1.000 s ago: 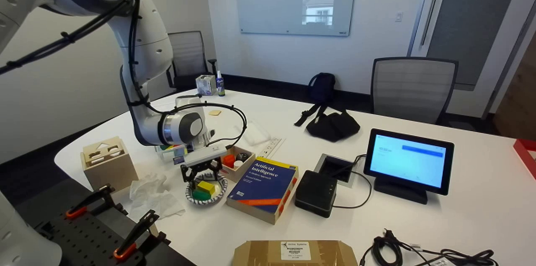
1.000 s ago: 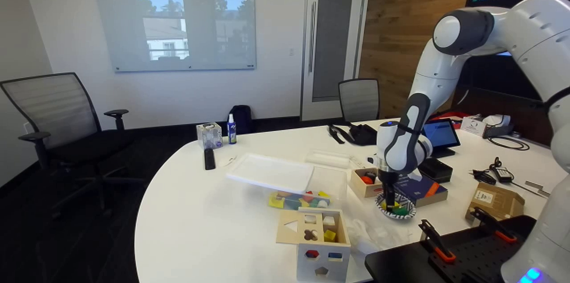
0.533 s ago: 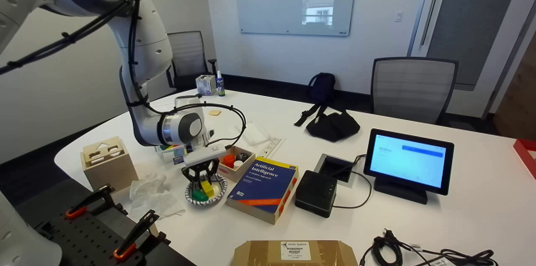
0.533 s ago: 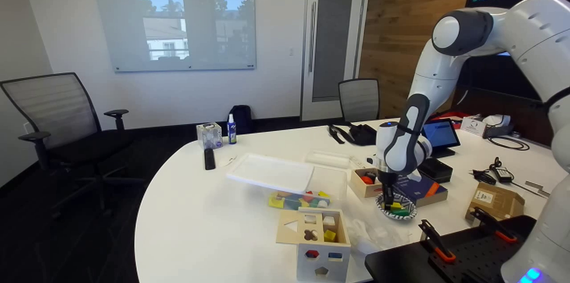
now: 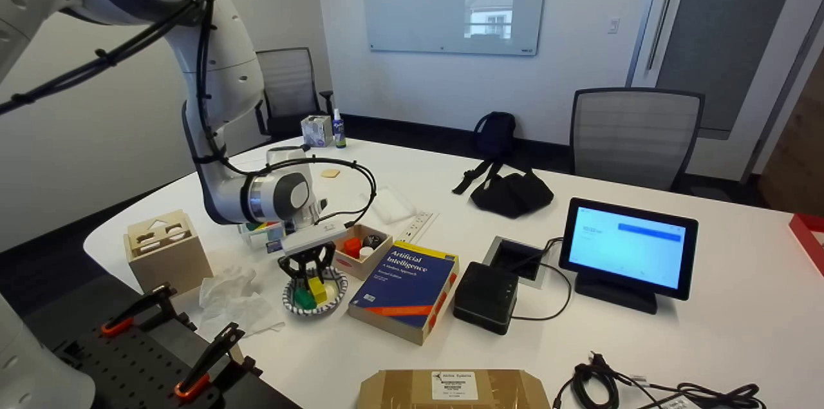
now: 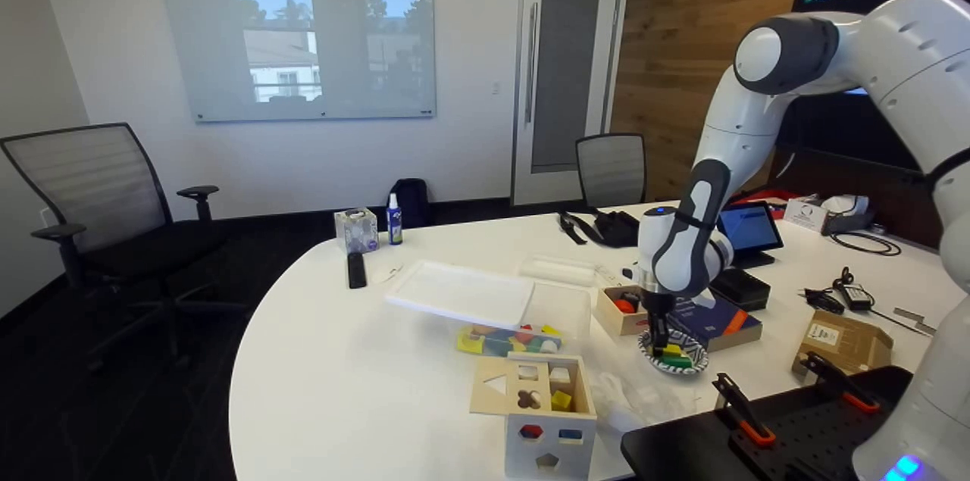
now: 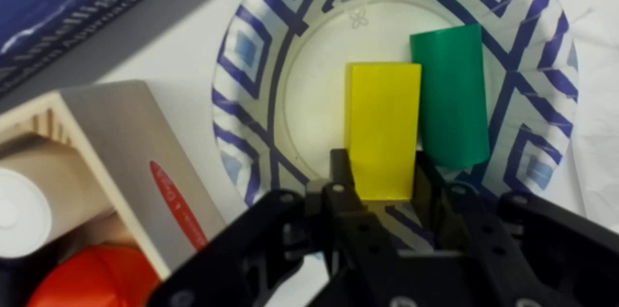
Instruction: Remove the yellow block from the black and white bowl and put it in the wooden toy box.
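My pincer, spread a second ago, now clamps the yellow block, swung round but still in the black and white bowl, so I judge the lift toward the wooden toy box can begin.

Wrist view close above bowl, exteriors farther

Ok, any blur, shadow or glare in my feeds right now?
Wrist view: the gripper looks softer than the yellow block, and the Artificial Intelligence textbook shows a bright streak with shadow beside it; both exterior views: bright outdoor reflections on the glass whiteboard.
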Action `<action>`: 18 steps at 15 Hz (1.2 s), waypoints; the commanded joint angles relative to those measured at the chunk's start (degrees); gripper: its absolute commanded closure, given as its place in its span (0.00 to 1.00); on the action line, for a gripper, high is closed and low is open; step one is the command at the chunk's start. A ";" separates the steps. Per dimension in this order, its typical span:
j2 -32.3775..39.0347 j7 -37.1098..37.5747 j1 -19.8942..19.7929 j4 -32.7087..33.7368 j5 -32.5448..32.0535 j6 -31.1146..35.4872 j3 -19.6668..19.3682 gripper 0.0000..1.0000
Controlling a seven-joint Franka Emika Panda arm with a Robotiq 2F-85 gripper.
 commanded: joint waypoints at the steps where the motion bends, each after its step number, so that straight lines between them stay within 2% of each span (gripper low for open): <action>1: -3.35 1.80 2.64 -2.38 -2.84 0.86 -1.01 0.92; 9: -11.31 0.34 5.92 -6.34 -8.06 0.92 1.15 0.92; 15: -15.80 0.19 6.84 -8.81 -9.92 1.70 7.40 0.92; 18: -18.54 1.17 8.73 -10.15 -9.66 1.02 9.86 0.92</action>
